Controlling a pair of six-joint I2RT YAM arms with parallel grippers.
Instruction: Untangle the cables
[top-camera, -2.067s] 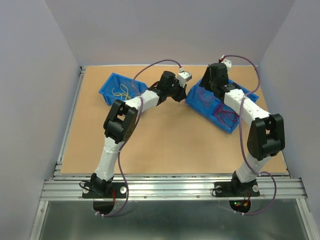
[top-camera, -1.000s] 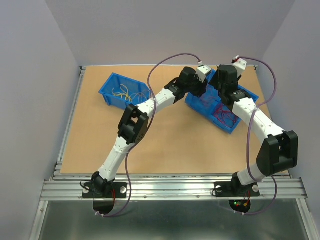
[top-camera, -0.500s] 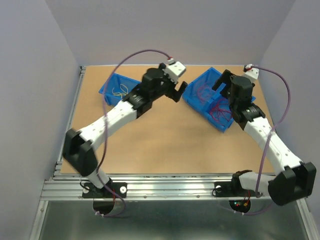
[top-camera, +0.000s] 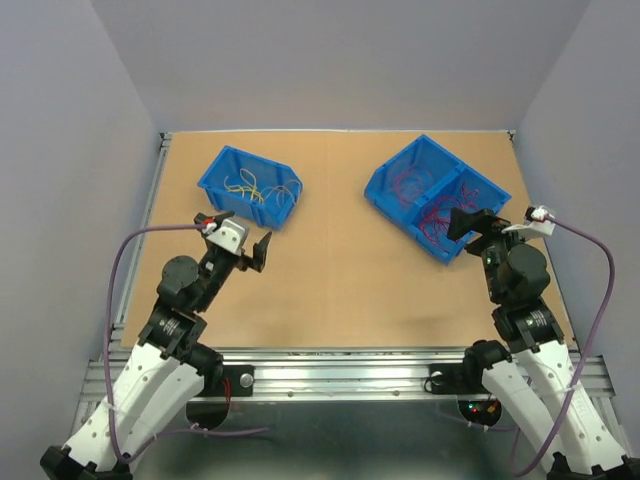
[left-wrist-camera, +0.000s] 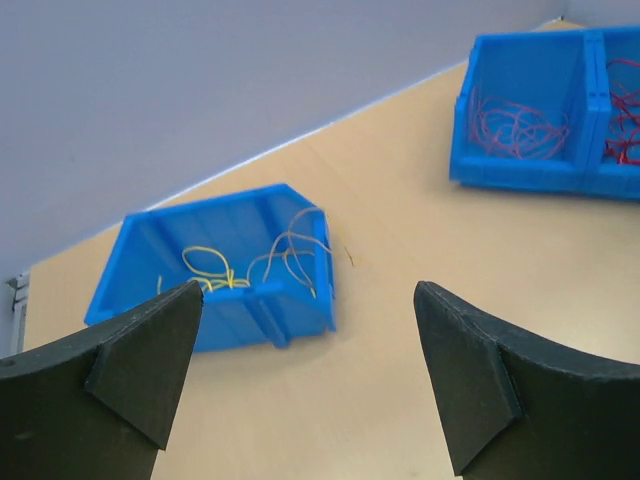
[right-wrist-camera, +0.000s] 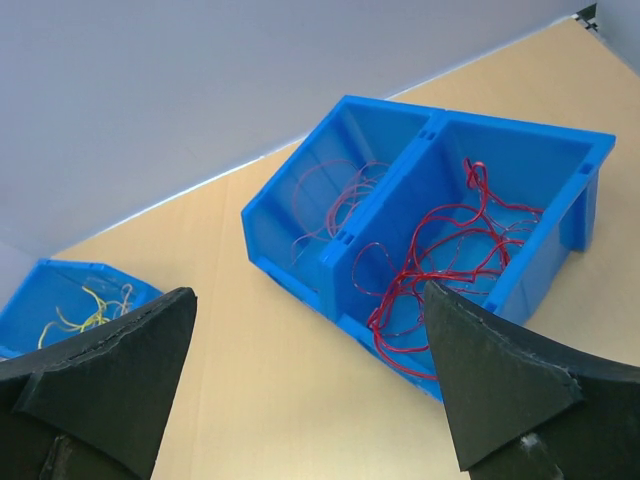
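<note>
No text legible, no labels, brands or numbers (in any view)

Plain pale grey-lilac walls (top-camera: 330, 60) enclosed a tan wooden desk (top-camera: 330, 270), with a metal rail (top-camera: 340, 375) along its near edge.

This looks like a robot lab. A left arm (top-camera: 150, 385) and a right arm (top-camera: 520, 275) are bolted to a metal rail (top-camera: 350, 375) beside a plain wooden table (top-camera: 330, 290). Bare grey walls (top-camera: 340, 60) stand around it, and blue plastic bins (right-wrist-camera: 285, 260) hold thin wires (right-wrist-camera: 440, 245).
</note>
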